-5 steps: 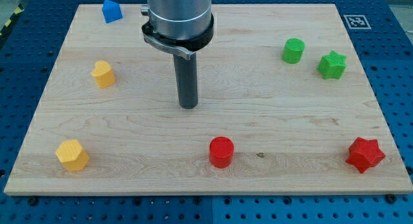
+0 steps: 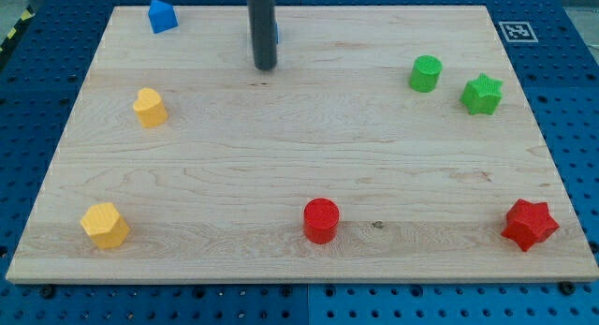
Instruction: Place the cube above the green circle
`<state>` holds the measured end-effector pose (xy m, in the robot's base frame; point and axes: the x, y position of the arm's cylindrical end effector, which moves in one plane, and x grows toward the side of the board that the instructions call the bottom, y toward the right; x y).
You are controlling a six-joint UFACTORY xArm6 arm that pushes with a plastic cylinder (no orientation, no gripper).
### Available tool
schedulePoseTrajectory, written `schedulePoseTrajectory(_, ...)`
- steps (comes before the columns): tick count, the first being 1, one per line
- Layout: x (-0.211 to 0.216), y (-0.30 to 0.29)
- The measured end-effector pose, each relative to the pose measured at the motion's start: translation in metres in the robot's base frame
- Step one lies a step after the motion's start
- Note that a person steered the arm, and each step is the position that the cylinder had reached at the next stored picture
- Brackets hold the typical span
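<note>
Camera view: my tip (image 2: 265, 66) sits near the wooden worktop's (image 2: 281, 147) top edge, a sliver of blue block (image 2: 277, 29) peeking just behind the rod. Green circle (image 2: 425, 73) is well right of it. No claw here, just a bare rod.

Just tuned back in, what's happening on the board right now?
My tip is near the view's top, right of the blue block and touching no block I can make out. A sliver of blue shows just behind the rod; I cannot tell what it is. The green circle sits at the view's upper right beside the green star, with nothing placed above it yet.
</note>
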<state>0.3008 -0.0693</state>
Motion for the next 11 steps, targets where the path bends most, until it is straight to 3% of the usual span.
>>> schedulePoseTrajectory(2,-0.045,-0.022)
schedulePoseTrajectory(7,-0.045,0.127)
schedulePoseTrajectory(9,-0.013,0.162)
schedulePoseTrajectory(11,-0.021,0.198)
